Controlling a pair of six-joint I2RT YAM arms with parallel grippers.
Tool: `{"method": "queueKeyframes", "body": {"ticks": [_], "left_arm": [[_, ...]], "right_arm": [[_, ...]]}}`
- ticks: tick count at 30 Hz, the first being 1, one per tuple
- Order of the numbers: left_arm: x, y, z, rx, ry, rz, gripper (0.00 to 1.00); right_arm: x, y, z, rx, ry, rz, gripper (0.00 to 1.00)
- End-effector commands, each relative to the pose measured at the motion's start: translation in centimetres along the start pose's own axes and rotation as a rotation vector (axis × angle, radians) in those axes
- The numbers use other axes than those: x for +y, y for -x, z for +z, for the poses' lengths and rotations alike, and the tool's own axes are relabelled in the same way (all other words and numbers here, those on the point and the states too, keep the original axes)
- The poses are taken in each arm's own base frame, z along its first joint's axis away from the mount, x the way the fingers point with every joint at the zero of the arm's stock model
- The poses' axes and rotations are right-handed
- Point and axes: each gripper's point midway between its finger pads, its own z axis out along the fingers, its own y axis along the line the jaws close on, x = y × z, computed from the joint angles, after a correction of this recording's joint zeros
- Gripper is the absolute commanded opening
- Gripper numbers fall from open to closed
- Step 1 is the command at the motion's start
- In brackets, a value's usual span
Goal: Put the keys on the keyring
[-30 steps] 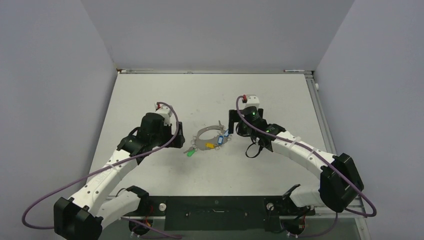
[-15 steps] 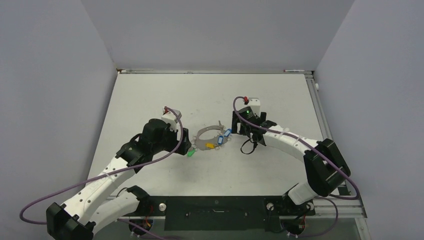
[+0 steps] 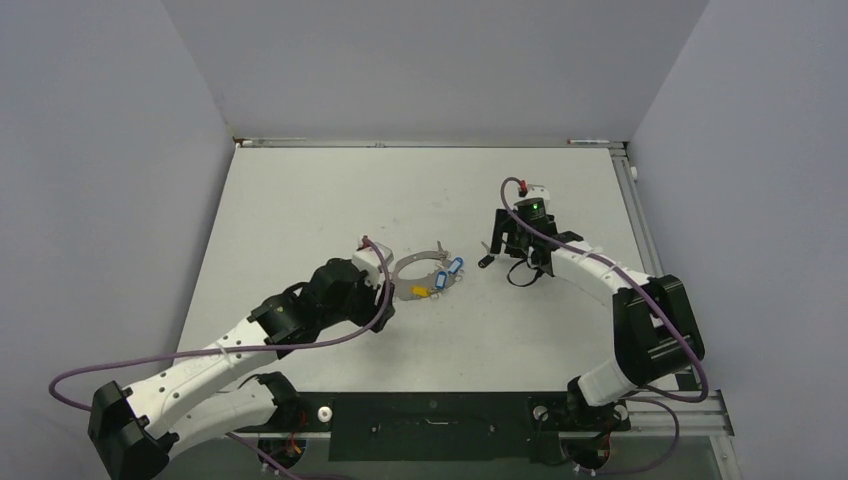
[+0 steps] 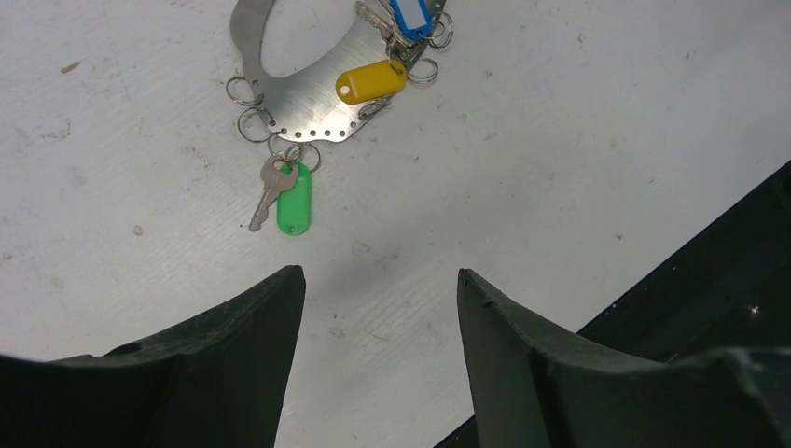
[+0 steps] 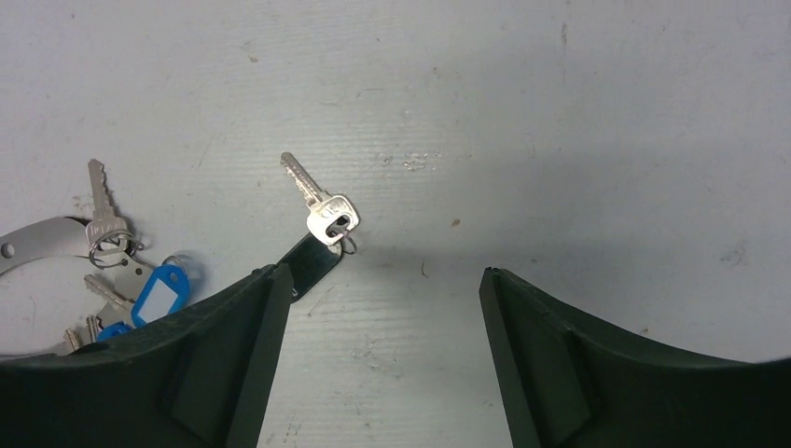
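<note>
The keyring [image 4: 298, 89] is a flat grey metal crescent with holes along its edge, lying mid-table [image 3: 408, 268]. Small split rings hold a green-tagged key [image 4: 293, 198], a yellow-tagged key [image 4: 371, 81] and a blue-tagged key [image 4: 410, 17] at its edge. Two blue tags [image 5: 159, 291] show in the right wrist view. A silver key with a black tag [image 5: 317, 210] lies loose on the table right of the ring [image 3: 485, 261]. My left gripper [image 4: 379, 273] is open and empty, just short of the green key. My right gripper [image 5: 378, 271] is open and empty, its left finger beside the black tag.
The white table [image 3: 300, 200] is walled by grey panels on three sides. A black base bar [image 3: 430, 410] runs along the near edge. Purple cables trail from both arms.
My left arm has swung right and forward, so its gripper now covers the green key from above. My right gripper has pulled back to the right, and the black-tagged key now shows on the table.
</note>
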Motion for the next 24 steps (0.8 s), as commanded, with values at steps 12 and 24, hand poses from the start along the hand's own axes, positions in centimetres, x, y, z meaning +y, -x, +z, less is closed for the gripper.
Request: {"method": "queueKeyframes", "body": {"ticks": [12, 24], "left_arm": [[-1.6, 0.8, 3.5, -0.084, -0.006, 0.234, 0.44], [-2.9, 0.9, 6.4, -0.022, -0.233, 0.826, 0.43]], "right_arm": [[2.4, 1.0, 0.5, -0.057, 0.093, -0.01, 0.76], [3.1, 1.3, -0.8, -0.1, 0.149, -0.009, 0.77]]}}
